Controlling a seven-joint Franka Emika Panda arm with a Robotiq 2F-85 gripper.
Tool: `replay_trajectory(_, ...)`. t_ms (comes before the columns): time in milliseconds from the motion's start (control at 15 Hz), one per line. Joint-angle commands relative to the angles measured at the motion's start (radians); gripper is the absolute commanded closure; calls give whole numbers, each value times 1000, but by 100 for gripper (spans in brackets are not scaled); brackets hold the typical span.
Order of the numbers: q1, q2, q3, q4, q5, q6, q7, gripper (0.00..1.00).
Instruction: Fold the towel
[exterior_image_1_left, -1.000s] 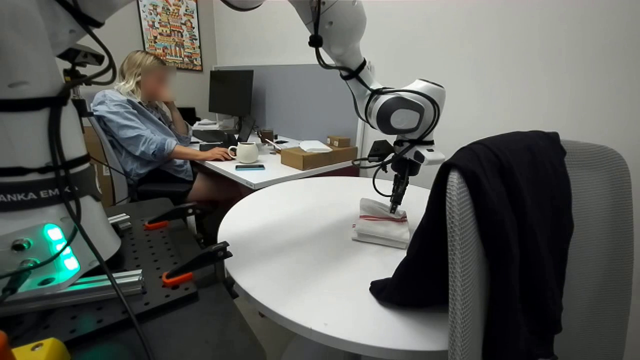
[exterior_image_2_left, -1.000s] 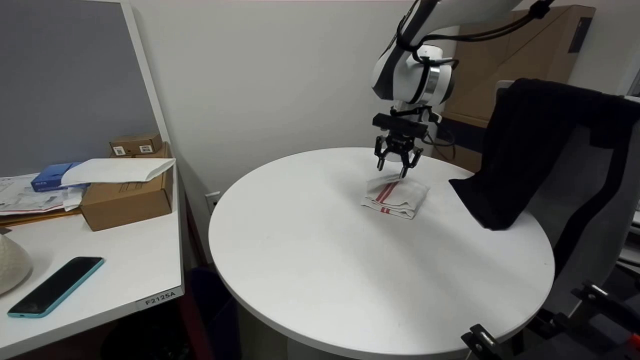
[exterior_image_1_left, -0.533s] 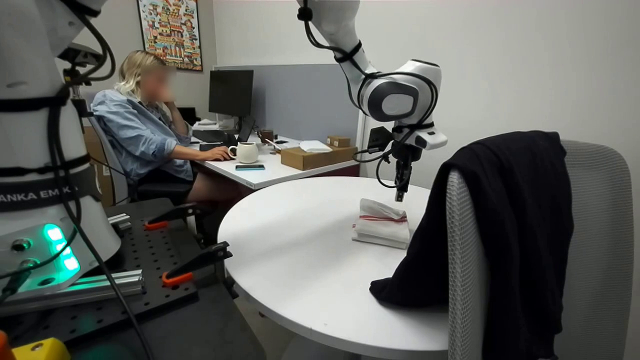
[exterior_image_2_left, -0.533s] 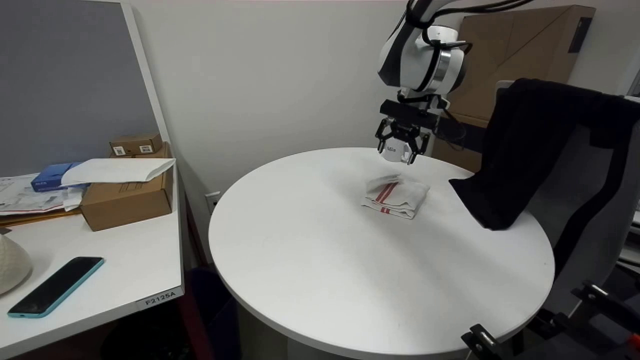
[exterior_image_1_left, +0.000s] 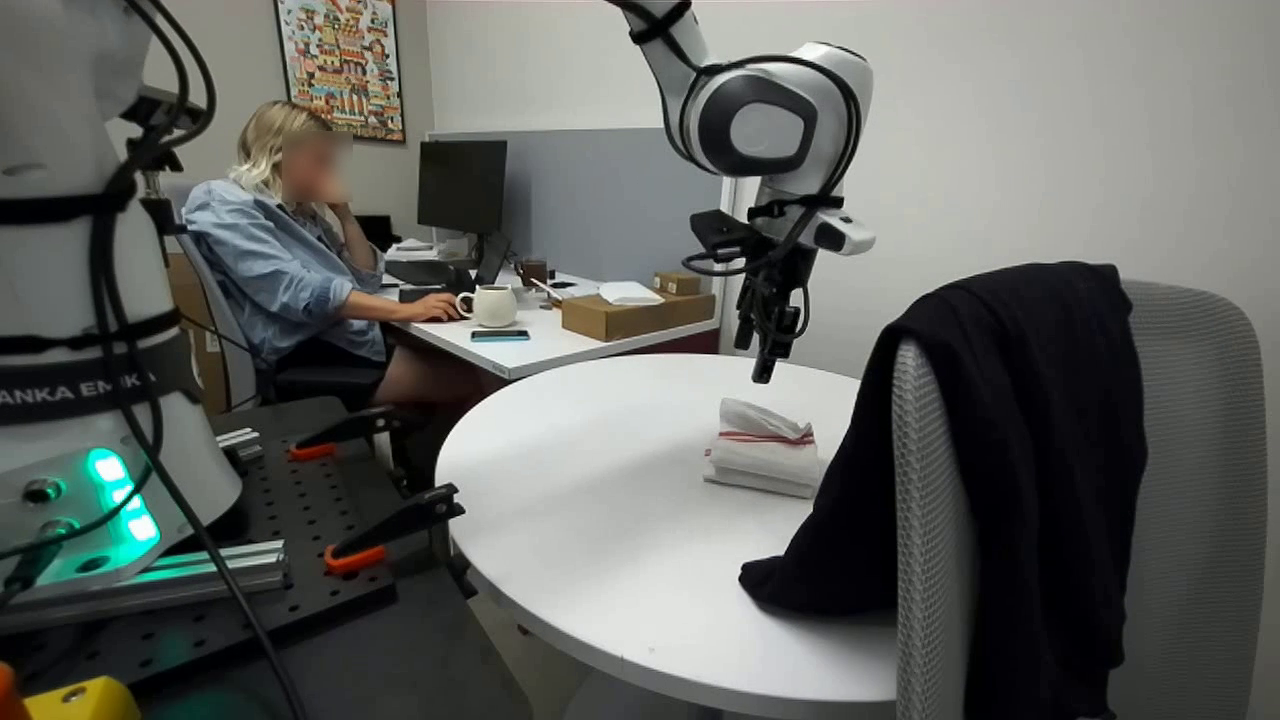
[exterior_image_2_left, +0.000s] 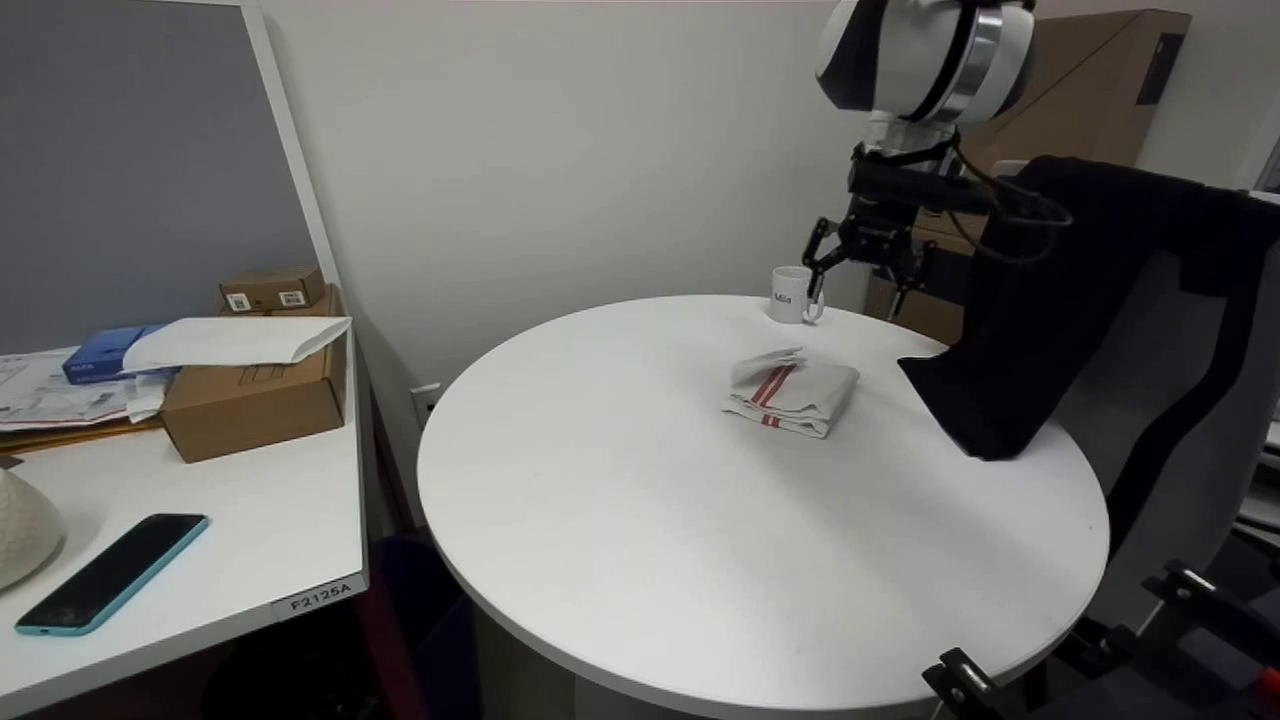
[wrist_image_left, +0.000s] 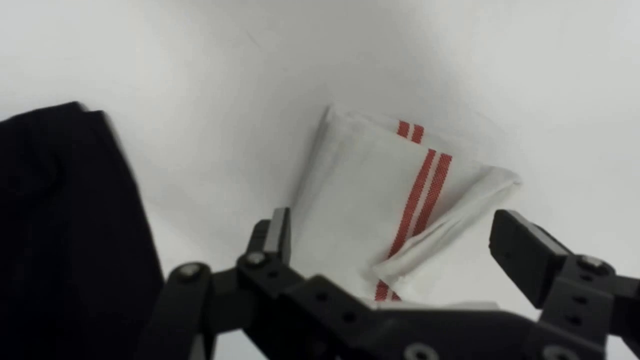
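Loosely folded, the white red-striped cloth towel (wrist_image_left: 380, 200) has one edge curled up; the black two-fingered gripper (exterior_image_2_left: 855, 302) stands spread.

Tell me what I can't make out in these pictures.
Towel, wrist view: lower part partly hidden behind the gripper.
Table mug, in an exterior view: lettering too small to read.
Desk mug, in an exterior view: cut off by left edge.
Person's face, in an exterior view: blurred.
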Motion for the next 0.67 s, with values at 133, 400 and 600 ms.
replay_trajectory(133,48,-305,-64,-334,-171,66,-34,0)
replay_trajectory(400,84,-482,-37,-562,-237,191,-43,0)
replay_trajectory(600,87,-431,-34,-515,-215,164,-27,0)
